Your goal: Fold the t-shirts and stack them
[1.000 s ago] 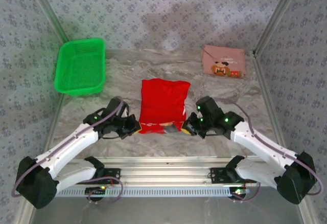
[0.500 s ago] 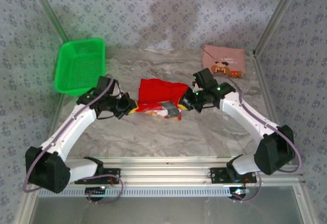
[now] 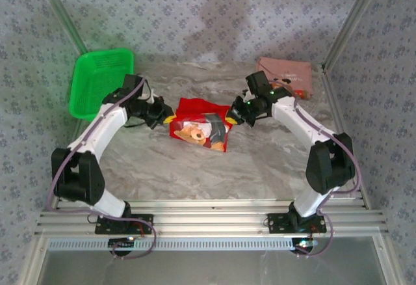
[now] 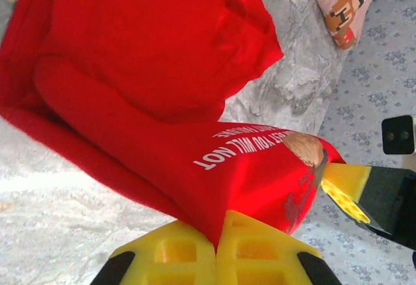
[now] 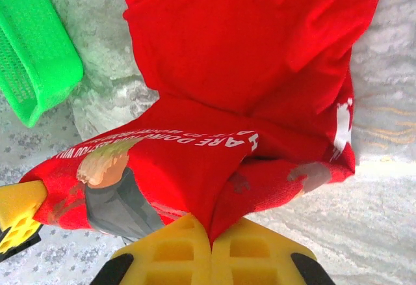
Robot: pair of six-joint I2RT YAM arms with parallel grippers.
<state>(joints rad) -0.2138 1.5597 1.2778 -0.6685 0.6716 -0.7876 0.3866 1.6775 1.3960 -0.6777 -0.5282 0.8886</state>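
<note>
1. Red t-shirt [image 3: 198, 125] sits at the middle of the bench [image 3: 195, 174]. Its far part lies on the surface. The edge I hold is raised and doubled over, so the teddy-bear print and white lettering face up.
2. My left hand [image 4: 218, 233] is clamped on the red t-shirt, with the yellow fingers pressed together on a pinched fold at the cloth's left corner.
3. My right hand [image 5: 211, 233] is clamped in the same way on the right corner.
4. The held edge spans from one hand to the other. Each wrist view shows the opposite hand's yellow finger at the far corner.
5. The pink t-shirt [image 3: 286, 73] lies folded at the far right of the bench, well apart from the red one and partly behind my right arm.
6. A green basket [image 3: 101, 83] stands at the far left, beside my left arm.
</note>
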